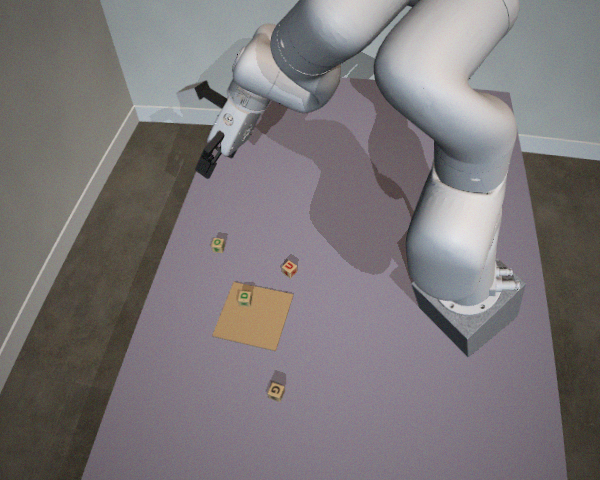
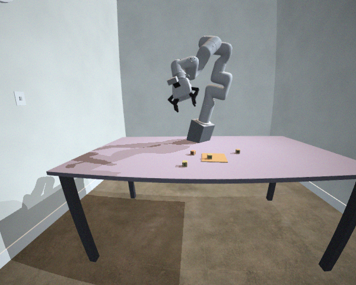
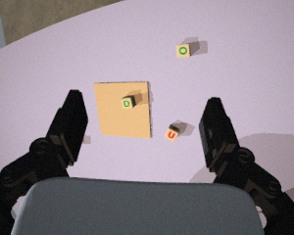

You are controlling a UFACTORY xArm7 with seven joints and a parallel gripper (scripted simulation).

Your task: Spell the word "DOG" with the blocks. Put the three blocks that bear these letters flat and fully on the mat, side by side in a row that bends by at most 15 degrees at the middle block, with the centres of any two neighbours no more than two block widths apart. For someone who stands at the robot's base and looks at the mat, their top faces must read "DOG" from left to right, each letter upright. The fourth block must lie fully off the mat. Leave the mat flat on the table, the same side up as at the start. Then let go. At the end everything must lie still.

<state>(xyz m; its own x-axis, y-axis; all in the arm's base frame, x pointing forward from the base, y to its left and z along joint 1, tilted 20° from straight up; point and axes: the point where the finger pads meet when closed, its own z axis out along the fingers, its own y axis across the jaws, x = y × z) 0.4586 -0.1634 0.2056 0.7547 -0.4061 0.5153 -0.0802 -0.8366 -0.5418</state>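
The mat lies flat on the table. The D block sits on it, letter up, towards its right side in the wrist view. Off the mat are the O block, letter up and near upright in the wrist view, and the U block, letter up and slightly turned. The G block, letter up, lies off the mat's other side, not visible in the wrist view. My gripper is open and empty, high above the table.
The purple table carries the grey robot base. The arm's shadow falls across the table on the O and U side. Walls stand around the table.
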